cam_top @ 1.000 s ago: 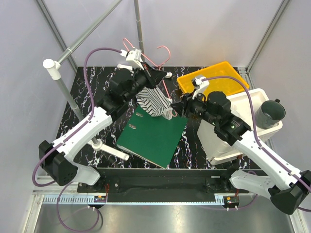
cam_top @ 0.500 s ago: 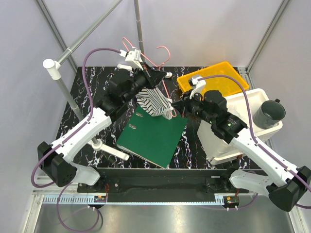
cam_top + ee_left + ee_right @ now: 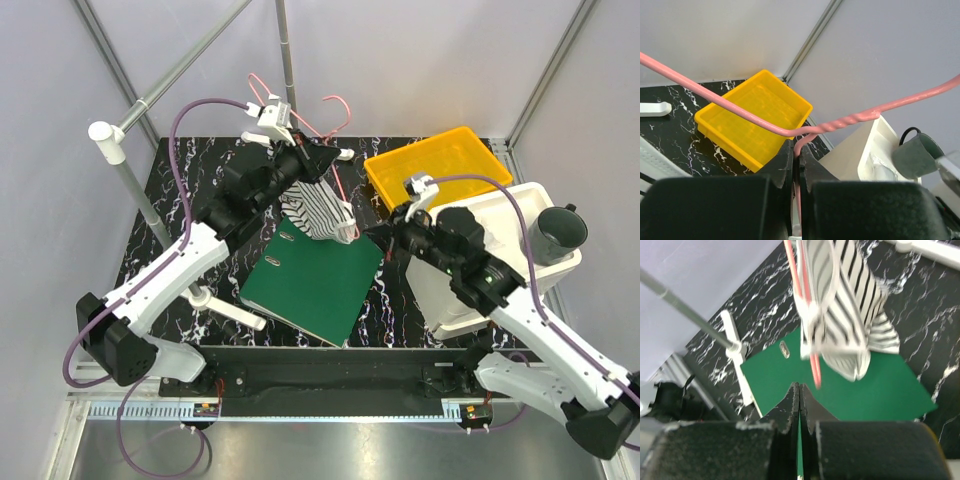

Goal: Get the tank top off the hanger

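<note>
The striped tank top [image 3: 316, 211] hangs on the pink hanger [image 3: 334, 104], held in the air above the far edge of the green binder [image 3: 316, 282]. My left gripper [image 3: 320, 160] is shut on the hanger's wire just below its twisted neck [image 3: 840, 122]; its tips [image 3: 798, 150] pinch the pink wire. My right gripper [image 3: 376, 232] is shut and empty, a little to the right of the tank top's lower edge. In the right wrist view the tank top [image 3: 850, 305] and the pink wire [image 3: 815, 371] hang just beyond my shut right gripper [image 3: 799, 388].
A yellow tray [image 3: 440, 166] lies at the back right. A white bin [image 3: 505, 262] with a grey cup [image 3: 556, 233] stands at the right. A grey rail [image 3: 185, 68] on a white post [image 3: 108, 140] stands at the left, its white foot [image 3: 228, 308] beside the binder.
My right arm has drawn back to the right and toward the near side, away from the tank top. The left gripper still holds the hanger in the same place.
</note>
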Controlling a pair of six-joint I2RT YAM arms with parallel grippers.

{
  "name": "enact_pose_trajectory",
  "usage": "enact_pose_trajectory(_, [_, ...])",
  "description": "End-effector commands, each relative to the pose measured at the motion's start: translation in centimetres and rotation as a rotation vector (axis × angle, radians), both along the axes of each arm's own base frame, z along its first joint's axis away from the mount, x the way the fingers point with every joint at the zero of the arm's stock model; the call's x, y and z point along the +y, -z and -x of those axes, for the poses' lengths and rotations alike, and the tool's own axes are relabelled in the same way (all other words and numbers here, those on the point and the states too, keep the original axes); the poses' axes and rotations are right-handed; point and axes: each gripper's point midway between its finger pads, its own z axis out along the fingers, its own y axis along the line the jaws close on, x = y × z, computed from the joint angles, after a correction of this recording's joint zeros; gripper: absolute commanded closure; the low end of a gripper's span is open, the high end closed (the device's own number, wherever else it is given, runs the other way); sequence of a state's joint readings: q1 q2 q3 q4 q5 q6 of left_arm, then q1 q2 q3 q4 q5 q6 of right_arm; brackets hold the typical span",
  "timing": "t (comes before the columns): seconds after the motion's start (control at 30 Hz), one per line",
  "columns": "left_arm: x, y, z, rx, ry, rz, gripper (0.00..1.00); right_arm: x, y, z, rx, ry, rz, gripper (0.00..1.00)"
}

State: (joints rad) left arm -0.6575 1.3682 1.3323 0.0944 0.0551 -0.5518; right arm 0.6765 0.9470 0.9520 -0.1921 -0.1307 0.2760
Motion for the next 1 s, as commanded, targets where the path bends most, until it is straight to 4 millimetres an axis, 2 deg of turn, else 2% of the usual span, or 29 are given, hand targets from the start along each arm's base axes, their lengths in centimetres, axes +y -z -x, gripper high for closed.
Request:
enact_pose_trajectory(0.0, [2.1,-4.8,1.3,-0.131,-0.05,0.058,1.0,-0.5,2.9,3.1,0.097,-0.059,-0.035,1.0])
enact_pose_trajectory(0.1, [1.8,-5.4,2.3,-0.137,-0.006,0.118,1.0,-1.0,4.2,3.8,0.126,-0.049,-0.04,1.0])
enact_pose_trajectory(0.17, [1.2,-6.2,3.2,-0.167,0.049,0.143,1.0,-1.2,3.9,4.0,0.115,-0.049,-0.048,1.0])
enact_pose_trajectory(0.23, [0.8,-6.2,3.5,-0.165,0.067,0.136,1.0,-1.3,2.3,3.9,0.086,-0.042,-0.067,0.99])
enact_pose_trajectory(0.27, [0.8,-6.3,3.5,-0.167,0.066,0.131,1.0,-1.2,1.6,3.8,0.073,-0.046,-0.074,0.9])
enact_pose_trajectory(0.3, [0.8,-6.2,3.5,-0.167,0.068,0.126,1.0,-1.1,-0.4,3.7,0.033,-0.056,-0.086,0.64])
enact_pose_trajectory(0.37, [0.8,-6.2,3.4,-0.168,0.066,0.119,1.0,-0.5,-1.3,2.9,0.012,-0.066,-0.068,0.57])
enact_pose_trajectory(0.4, [0.8,-6.1,3.4,-0.167,0.062,0.115,1.0,-0.3,-2.9,2.5,-0.014,-0.062,-0.077,0.52])
enact_pose_trajectory(0.47, [0.9,-6.0,3.3,-0.166,0.059,0.109,1.0,0.0,-2.9,1.2,-0.013,-0.037,-0.049,0.46])
enact_pose_trajectory(0.5, [0.9,-6.2,3.4,-0.17,0.06,0.11,1.0,0.1,-3.9,0.8,-0.03,-0.029,-0.052,0.43])
enact_pose_trajectory(0.6, [1.0,-6.2,3.4,-0.173,0.058,0.107,1.0,1.0,-3.6,-1.0,-0.023,-0.014,-0.018,0.42])
enact_pose_trajectory(0.73, [0.8,-6.1,3.5,-0.171,0.068,0.105,1.0,1.8,-4.1,-2.0,-0.038,-0.018,-0.009,0.43])
enact_pose_trajectory(0.97, [0.5,-6.0,3.4,-0.167,0.083,0.103,1.0,2.1,-4.8,-2.9,-0.063,-0.005,-0.012,0.59])
